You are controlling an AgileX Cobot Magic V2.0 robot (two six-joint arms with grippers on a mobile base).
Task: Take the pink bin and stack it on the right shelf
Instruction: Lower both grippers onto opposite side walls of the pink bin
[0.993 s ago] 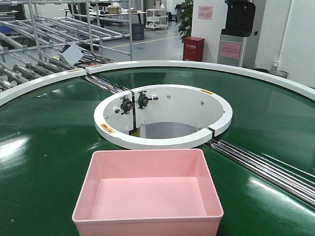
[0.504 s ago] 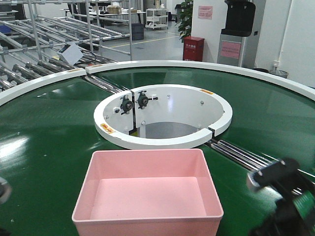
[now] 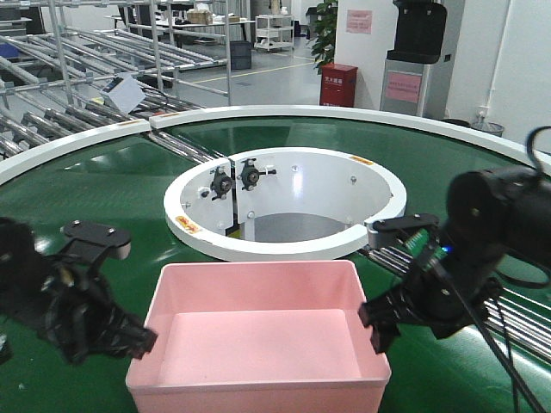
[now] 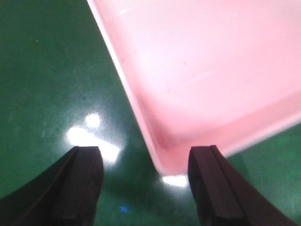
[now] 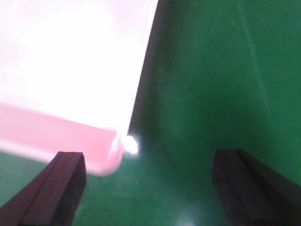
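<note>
The pink bin [image 3: 258, 340] sits empty and upright on the green conveyor belt [image 3: 95, 198] at the near middle. My left gripper [image 3: 138, 342] is open, just left of the bin's near-left rim. In the left wrist view the left gripper [image 4: 146, 157] has its jaws wide apart above the belt, with the bin's corner [image 4: 202, 70] between them. My right gripper [image 3: 376, 325] is open by the bin's right rim. In the right wrist view the right gripper [image 5: 150, 162] straddles belt beside the bin's corner [image 5: 70, 61]. The right shelf is out of view.
A white ring [image 3: 284, 248] surrounds a round opening behind the bin. Metal rollers [image 3: 469, 297] cross the belt at the right, under my right arm. Roller racks [image 3: 77, 60] stand at the back left, and a red box [image 3: 338, 84] at the back.
Both arms have come into view: the right rose from the lower right, the left from the lower left. Both now flank the bin, which has not moved.
</note>
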